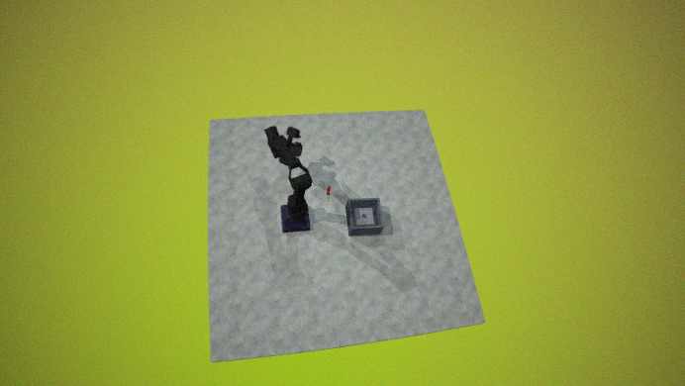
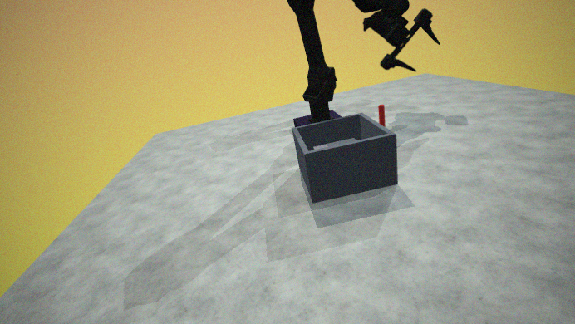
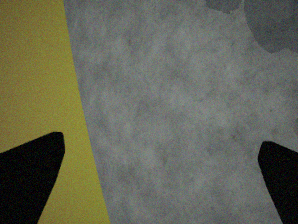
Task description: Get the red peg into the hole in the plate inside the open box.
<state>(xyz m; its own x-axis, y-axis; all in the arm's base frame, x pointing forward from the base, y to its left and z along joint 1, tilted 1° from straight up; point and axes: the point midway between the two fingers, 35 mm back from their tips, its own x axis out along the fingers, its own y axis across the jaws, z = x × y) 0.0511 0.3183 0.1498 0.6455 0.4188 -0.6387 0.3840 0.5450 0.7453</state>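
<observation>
The red peg (image 1: 328,190) (image 2: 381,115) stands upright on the table, behind the box's right corner in the exterior view, which hides its foot. The grey open box (image 1: 365,232) (image 2: 353,170) holds a pale plate (image 1: 370,212) (image 2: 334,144) at its bottom. A small dark hole (image 1: 364,216) shows in the plate in the top view. My gripper (image 2: 427,57) (image 3: 164,147) is wide open and empty, high above the table and well away from the peg and the box. The wrist view shows neither peg nor box.
The arm's dark base (image 1: 296,225) stands left of the box in the top view, with the arm reaching toward the table's far edge. The pale grey table (image 1: 277,317) (image 2: 478,228) (image 3: 150,100) carries several shadows. Its edge crosses the left of the wrist view.
</observation>
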